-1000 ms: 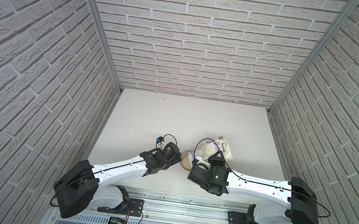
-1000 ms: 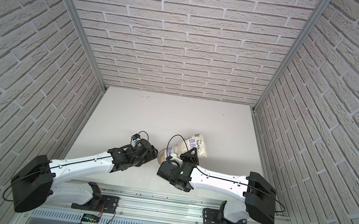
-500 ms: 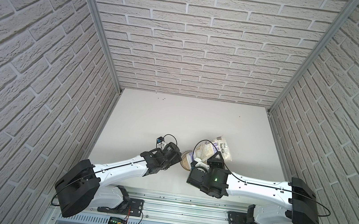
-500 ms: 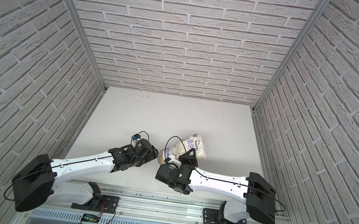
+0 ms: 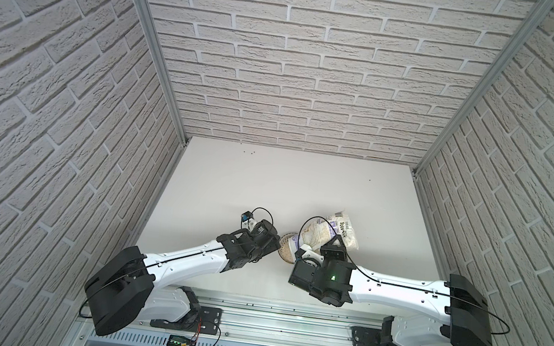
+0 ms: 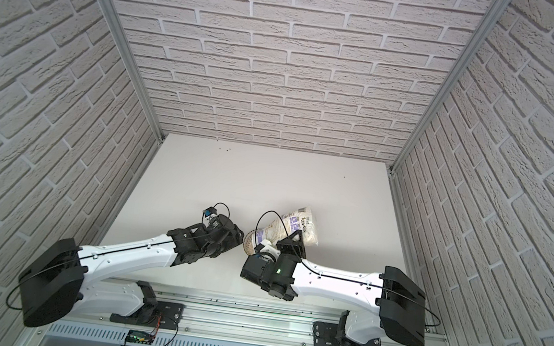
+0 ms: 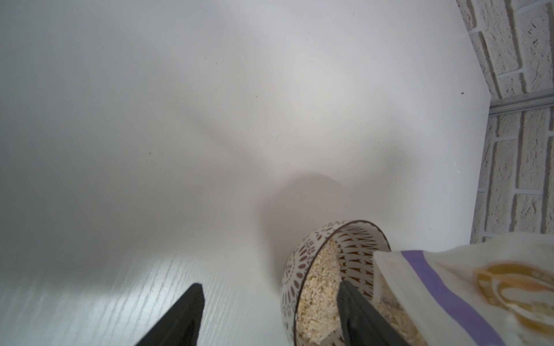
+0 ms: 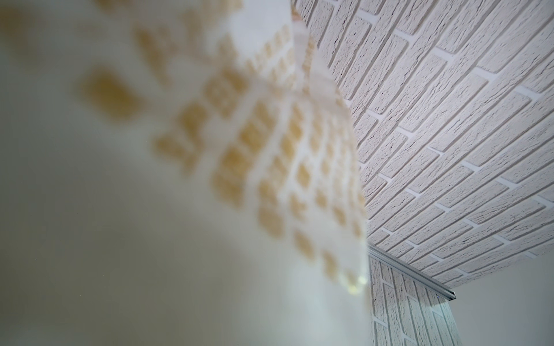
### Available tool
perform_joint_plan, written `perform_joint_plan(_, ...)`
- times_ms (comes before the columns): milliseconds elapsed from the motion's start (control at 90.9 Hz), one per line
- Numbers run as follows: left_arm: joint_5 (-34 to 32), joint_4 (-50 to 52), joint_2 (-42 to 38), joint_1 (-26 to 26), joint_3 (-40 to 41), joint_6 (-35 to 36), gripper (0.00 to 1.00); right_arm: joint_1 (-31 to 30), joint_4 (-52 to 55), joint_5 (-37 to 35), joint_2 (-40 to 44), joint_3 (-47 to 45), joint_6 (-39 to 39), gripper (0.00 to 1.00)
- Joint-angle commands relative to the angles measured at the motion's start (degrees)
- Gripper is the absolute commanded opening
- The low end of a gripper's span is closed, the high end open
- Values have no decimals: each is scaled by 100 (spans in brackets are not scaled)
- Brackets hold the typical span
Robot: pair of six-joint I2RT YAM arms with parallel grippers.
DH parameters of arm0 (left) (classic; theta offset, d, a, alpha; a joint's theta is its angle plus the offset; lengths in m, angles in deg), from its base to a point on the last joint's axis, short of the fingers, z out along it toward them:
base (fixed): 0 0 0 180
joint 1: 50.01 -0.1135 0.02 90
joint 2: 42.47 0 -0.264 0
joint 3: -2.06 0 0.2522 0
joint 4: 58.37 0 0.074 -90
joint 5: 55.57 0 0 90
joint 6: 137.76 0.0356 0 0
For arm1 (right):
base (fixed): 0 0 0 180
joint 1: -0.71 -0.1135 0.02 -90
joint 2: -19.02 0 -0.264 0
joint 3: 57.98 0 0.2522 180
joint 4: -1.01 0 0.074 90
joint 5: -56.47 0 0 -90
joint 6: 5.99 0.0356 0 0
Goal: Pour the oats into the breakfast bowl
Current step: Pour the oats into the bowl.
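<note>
The breakfast bowl [image 5: 285,251] [image 6: 248,245], white with a dark lattice pattern, stands on the table between the two arms. It holds pale oats [image 7: 317,284]. The clear printed bag of oats [image 5: 331,231] [image 6: 294,227] hangs tilted, its open mouth over the bowl [image 7: 302,248]. My right gripper [image 5: 310,252] is shut on the bag's lower part. The bag [image 8: 209,149] fills the right wrist view as a blur and hides the fingers. My left gripper [image 7: 271,287] is open. One finger is outside the bowl's near wall and the other is over the oats inside.
The white table [image 5: 284,189] is walled with brick-pattern panels [image 5: 298,76] at the back and both sides. A metal rail [image 5: 286,317] carrying the arm bases runs along the front edge. A few dark specks lie near the back wall.
The right wrist has shifted very slightly to the left with the bag. The left arm and the bowl have stayed where they were.
</note>
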Motion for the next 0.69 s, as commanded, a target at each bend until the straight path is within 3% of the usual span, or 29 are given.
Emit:
perform_joint_plan(0,-70,-112,-27,37,66,-14,73,32,-285,-1038,254,-75,-11,3)
perform_joint_plan(121,-78,-78,-56,37,72,-12,73,81,-281,-967,513,59,193,3)
perform_joint_plan(242,-106,-75,-75,37,84,-16,73,103,-677,-1069,398,-238,-330,4)
perform_joint_plan(341,-125,-34,-112,37,94,-26,73,164,-229,-876,540,103,351,4)
perform_joint_plan(451,-151,-48,-137,38,127,-48,73,205,-722,-1119,405,-281,-321,3)
perform_joint_plan(550,-150,-33,-152,37,126,-42,73,238,-439,-739,533,72,249,4)
perform_joint_plan(594,-157,-41,-139,38,135,-57,73,219,-665,-647,437,-75,-12,4)
perform_joint_plan(649,-147,-47,-130,37,121,-42,73,236,-1014,-1028,294,-241,-602,4)
perform_joint_plan(682,-146,-40,-128,41,106,-34,73,240,-631,-1037,297,-6,-307,3)
